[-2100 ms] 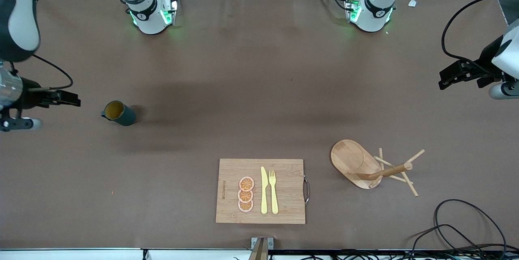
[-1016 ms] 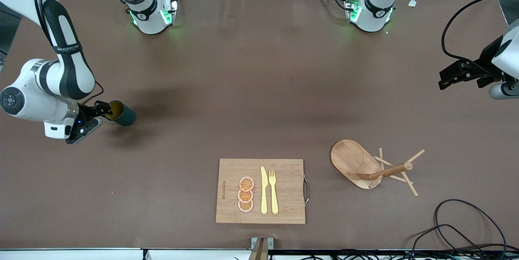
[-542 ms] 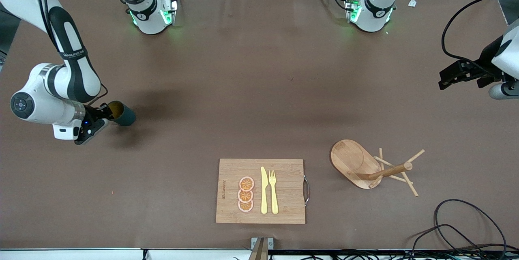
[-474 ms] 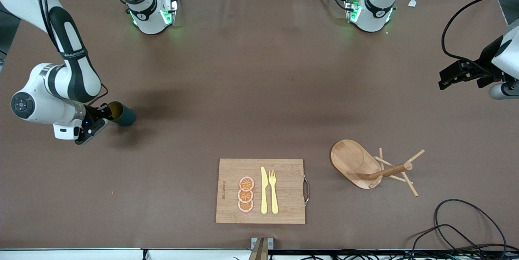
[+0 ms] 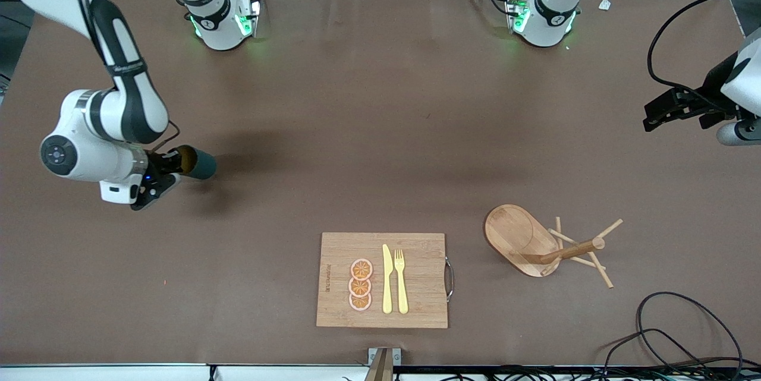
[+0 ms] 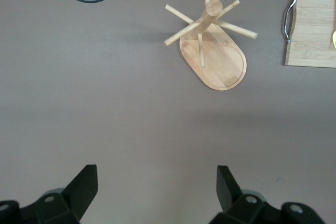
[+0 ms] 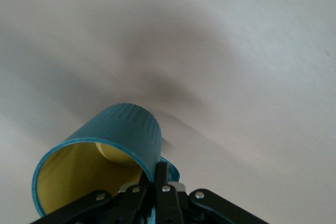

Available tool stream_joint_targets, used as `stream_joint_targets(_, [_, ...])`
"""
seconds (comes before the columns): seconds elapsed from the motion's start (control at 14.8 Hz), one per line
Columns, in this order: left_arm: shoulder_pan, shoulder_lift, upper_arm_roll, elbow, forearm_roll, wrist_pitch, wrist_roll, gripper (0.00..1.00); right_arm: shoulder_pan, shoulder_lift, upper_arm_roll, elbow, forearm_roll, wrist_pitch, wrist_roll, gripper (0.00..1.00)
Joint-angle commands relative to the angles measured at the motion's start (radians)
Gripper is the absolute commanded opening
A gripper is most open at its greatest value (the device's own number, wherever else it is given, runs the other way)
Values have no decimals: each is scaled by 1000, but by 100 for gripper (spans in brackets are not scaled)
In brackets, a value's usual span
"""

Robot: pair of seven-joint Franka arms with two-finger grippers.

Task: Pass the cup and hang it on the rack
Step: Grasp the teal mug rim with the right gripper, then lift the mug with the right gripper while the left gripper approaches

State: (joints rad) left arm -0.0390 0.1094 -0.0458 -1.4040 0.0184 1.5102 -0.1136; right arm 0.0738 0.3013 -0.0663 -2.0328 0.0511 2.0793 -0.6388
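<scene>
The teal ribbed cup [image 5: 201,164] with its yellow inside is held tilted, just above the table at the right arm's end. My right gripper [image 5: 178,165] is shut on its rim wall beside the handle; the right wrist view shows the cup [image 7: 123,132] with one finger inside and one outside, the gripper [image 7: 157,182] pinching it. The wooden rack [image 5: 538,244] stands toward the left arm's end, near the front camera. My left gripper [image 5: 657,113] waits open and empty at the table's edge, well above the table; the rack [image 6: 210,45] shows ahead of its gripper [image 6: 155,184].
A bamboo cutting board [image 5: 416,262] with a yellow knife, a fork and orange slices lies near the front edge; it also shows in the left wrist view [image 6: 315,19]. Black cables [image 5: 684,333] loop at the corner nearest the camera, past the rack.
The right arm came in from the table's end, shut on the cup's rim, then tipped it and carried it a little toward the table's middle. The left arm has not moved.
</scene>
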Motion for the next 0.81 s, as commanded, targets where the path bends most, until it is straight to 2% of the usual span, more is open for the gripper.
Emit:
stream_joint_targets(0.0, [5, -4, 0, -1, -17, 1, 15, 100, 81, -68, 32, -23, 9, -22, 175, 0])
stream_joint_targets(0.14, [5, -4, 0, -1, -17, 1, 15, 100, 151, -70, 57, -12, 9, -19, 325, 0])
stream_joint_targets(0.41, [5, -4, 0, -1, -18, 1, 15, 100, 346, -53, 57, 66, 7, -8, 662, 0])
stream_joint_targets(0.75, [5, -4, 1, -1, -11, 1, 9, 100, 532, 93, 57, 222, 1, 48, 1003, 0])
